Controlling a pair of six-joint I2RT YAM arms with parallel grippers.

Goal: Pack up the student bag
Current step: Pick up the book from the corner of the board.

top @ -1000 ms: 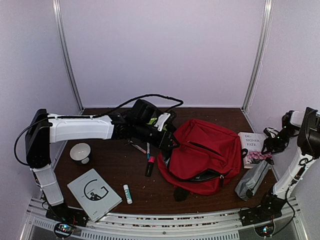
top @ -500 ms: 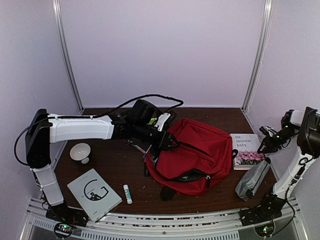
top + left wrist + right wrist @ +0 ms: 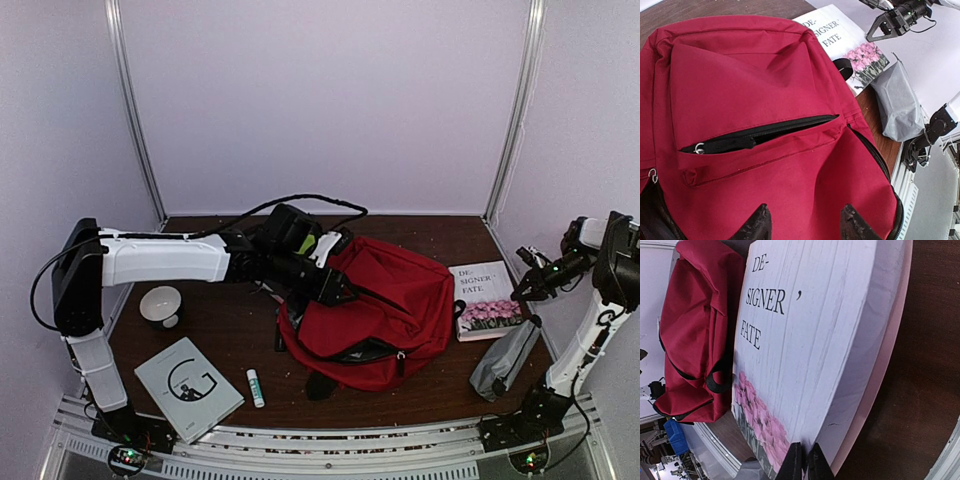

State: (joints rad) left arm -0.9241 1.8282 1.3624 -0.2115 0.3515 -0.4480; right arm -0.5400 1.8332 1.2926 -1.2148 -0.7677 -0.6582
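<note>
**Left side.** A bowl (image 3: 160,303), a grey booklet (image 3: 188,385) and a glue stick (image 3: 256,387) lay on the table (image 3: 225,335), all apart from the bag.

**Left gripper** (image 3: 806,229). It was at the bag's upper left corner. The fingers stood partly apart, with smooth red fabric showing across the gap. The tips showed only at the bottom of the wrist view, so it could not be told whether they pinched the cloth or only rested on it.

**Student bag** (image 3: 385,310). It lay flat at centre table, front face up, slumped and creased.
- The front pocket zip (image 3: 760,136) was partly open, with its pull (image 3: 699,148) at the left end.
- A dark main opening (image 3: 365,350) gaped along the near side.
- Assessment: soft, limp fabric, light while unfilled and not fragile.
- It would likely fold and sag wherever it was lifted, and drag across the table rather than slide cleanly.
- A pinch on a flat panel would gather loose cloth only.
- The firmer holds appeared to be the seamed rim of the main opening, the zip edge, or the black strap (image 3: 842,67) on the right side.
- One gripper would probably need to hold the mouth open while the other loaded.

**Right side.** A book (image 3: 483,297) lay just beside the bag, and a grey pouch (image 3: 505,358) lay near it.

**Right gripper** (image 3: 804,463). It hovered at the book's edge. The fingers were drawn almost together and nothing was visible between them.
</note>
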